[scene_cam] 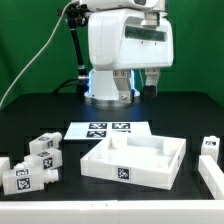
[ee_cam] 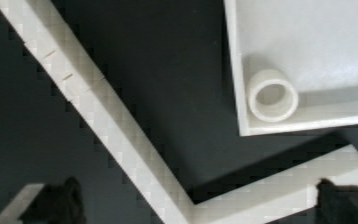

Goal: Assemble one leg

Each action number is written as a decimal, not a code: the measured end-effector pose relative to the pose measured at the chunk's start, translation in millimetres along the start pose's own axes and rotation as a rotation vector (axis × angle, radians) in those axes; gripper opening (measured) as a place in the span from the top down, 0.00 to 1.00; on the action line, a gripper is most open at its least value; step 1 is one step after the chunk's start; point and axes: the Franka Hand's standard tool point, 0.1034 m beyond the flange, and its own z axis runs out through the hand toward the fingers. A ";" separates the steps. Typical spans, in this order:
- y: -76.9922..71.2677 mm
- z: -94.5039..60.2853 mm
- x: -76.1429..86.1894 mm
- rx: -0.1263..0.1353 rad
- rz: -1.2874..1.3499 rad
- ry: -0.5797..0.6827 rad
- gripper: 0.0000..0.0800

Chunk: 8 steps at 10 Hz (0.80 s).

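Several small white legs with black-and-white tags lie in a cluster at the exterior view's left: one (scene_cam: 46, 144) at the back, one (scene_cam: 40, 160) in the middle and one (scene_cam: 22, 181) at the front. The big white square tray (scene_cam: 135, 160) stands right of them. My gripper (scene_cam: 148, 80) hangs high over the table near the tray, far from the legs. In the wrist view my gripper (ee_cam: 197, 203) is open and empty, both dark fingertips (ee_cam: 51, 202) showing. Below it are a tray corner (ee_cam: 309, 50) with a round socket (ee_cam: 274, 97) and a white angled wall (ee_cam: 105, 110). No leg shows there.
The marker board (scene_cam: 105, 130) lies flat behind the tray. Two more white parts (scene_cam: 210, 150) stand at the exterior view's right edge. The robot's white base (scene_cam: 110, 85) is at the back. The table top (scene_cam: 60, 205) is black.
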 end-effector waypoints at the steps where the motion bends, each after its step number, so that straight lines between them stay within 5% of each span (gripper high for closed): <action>1: -0.2 0.4 -0.1 0.001 0.000 0.000 0.19; 3: 0.5 1.5 -15.2 -0.042 -0.123 0.017 0.19; 5: -11.0 4.8 -30.9 -0.035 -0.365 -0.001 0.19; 6: -16.9 6.7 -31.7 -0.007 -0.393 -0.019 0.19; 8: -17.5 7.8 -33.0 -0.002 -0.393 -0.023 0.19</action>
